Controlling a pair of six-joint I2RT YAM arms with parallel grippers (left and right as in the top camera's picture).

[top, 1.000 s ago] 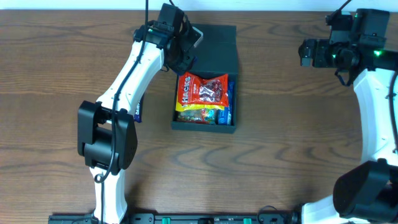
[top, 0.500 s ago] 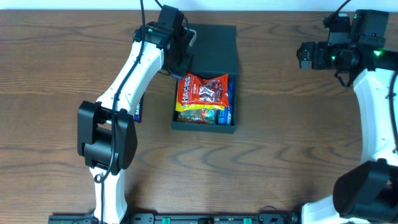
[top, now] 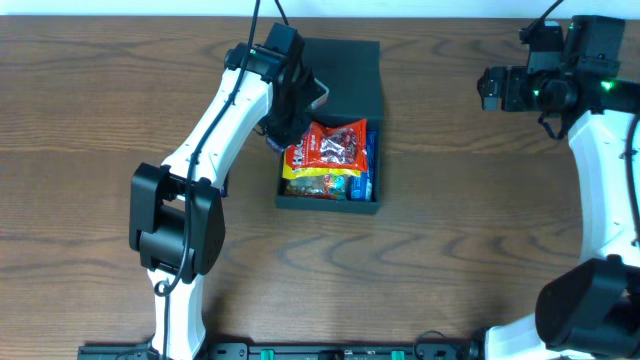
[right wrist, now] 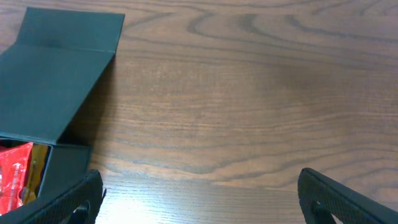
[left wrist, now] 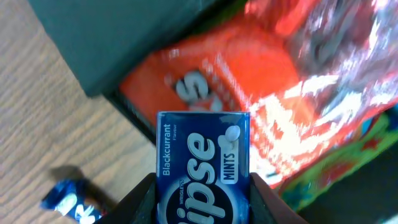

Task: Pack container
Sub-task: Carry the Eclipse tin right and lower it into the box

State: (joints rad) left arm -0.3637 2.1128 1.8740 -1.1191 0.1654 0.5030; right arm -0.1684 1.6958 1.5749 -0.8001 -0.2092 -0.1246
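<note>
Close to the robot, a small blue packet [top: 222, 181] lies on the brown desk [top: 450, 250], just beside the left arm. The left wrist camera sees it too, down in the corner [left wrist: 71, 202].

A bit farther on is the container [top: 330, 205], a dark green box in the middle of the desk. It is open. Inside lie a yellow and green packet [top: 315, 185] at the near end, a blue packet [top: 372, 160] along the right wall, and a big red bag [top: 325, 148] on top.

The left gripper [top: 298, 105] hangs over the far left corner of the box, above the red bag [left wrist: 261, 81]. It holds a blue mint tin [left wrist: 203, 168] tight between its two fingers [left wrist: 140, 199]. I cannot tell if the tin touches the bag.

Behind that, the box's lid [top: 350, 75] is folded back on the far side.

Far off to the right, well away from the box, the right gripper [top: 490, 85] hangs over bare desk. Its fingers [right wrist: 62, 202] are spread wide with nothing between them. From there its camera sees the container [right wrist: 56, 81] at the left.
</note>
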